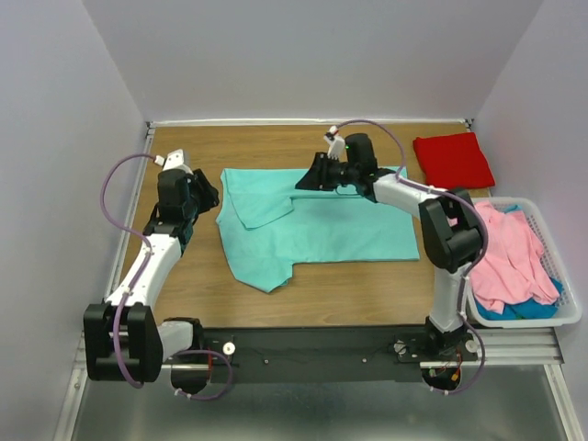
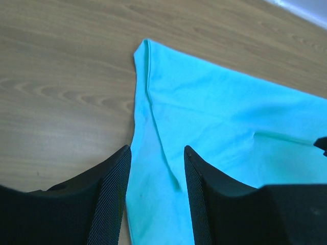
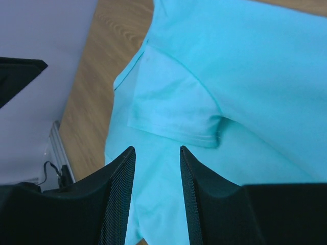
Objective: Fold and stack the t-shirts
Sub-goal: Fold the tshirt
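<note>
Left wrist view: your left pincer (image 2: 156, 149) stands apart, empty, the aqua t-shirt (image 2: 214, 117) on the bench (image 2: 61, 76) straight ahead, its far edge cut off; right wrist view: right pincer (image 3: 157, 148) apart over its sleeve (image 3: 173, 107).

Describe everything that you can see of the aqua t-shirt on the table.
The aqua t-shirt is plain, soft cloth, lying spread flat on the wooden table. One sleeve is folded in over the body; the other sleeve sticks out toward the near edge. The open right gripper hangs above it, the open left gripper at its left edge; neither holds it.
</note>
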You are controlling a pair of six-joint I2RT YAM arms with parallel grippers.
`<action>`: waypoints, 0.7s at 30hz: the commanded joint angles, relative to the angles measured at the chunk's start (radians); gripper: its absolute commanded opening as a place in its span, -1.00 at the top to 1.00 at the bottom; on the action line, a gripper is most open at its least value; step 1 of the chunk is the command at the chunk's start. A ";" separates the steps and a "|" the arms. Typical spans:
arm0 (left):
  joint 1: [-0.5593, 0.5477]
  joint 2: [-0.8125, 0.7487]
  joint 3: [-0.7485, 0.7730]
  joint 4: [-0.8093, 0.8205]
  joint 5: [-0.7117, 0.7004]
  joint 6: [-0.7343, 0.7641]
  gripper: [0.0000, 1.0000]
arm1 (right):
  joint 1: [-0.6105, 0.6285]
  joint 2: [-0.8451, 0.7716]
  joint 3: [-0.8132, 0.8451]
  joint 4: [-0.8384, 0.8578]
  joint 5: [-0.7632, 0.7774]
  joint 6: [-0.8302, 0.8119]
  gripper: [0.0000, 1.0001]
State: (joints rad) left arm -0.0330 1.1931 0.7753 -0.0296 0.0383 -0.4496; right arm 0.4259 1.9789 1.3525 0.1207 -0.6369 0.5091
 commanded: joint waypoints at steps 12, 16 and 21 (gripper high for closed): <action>-0.005 -0.061 -0.111 -0.065 -0.020 0.012 -0.08 | 0.073 0.310 -0.084 0.453 -0.072 0.370 0.05; -0.021 -0.023 -0.103 -0.092 0.009 -0.001 -0.08 | 0.073 0.282 -0.084 0.316 0.008 0.289 0.05; -0.031 -0.018 -0.114 -0.133 -0.008 -0.021 -0.08 | 0.074 0.126 -0.059 0.035 0.075 0.065 0.05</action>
State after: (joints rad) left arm -0.0551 1.1709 0.6590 -0.1150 0.0372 -0.4541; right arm 0.4961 2.2162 1.2911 0.3866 -0.6556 0.7483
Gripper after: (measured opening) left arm 0.538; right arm 0.474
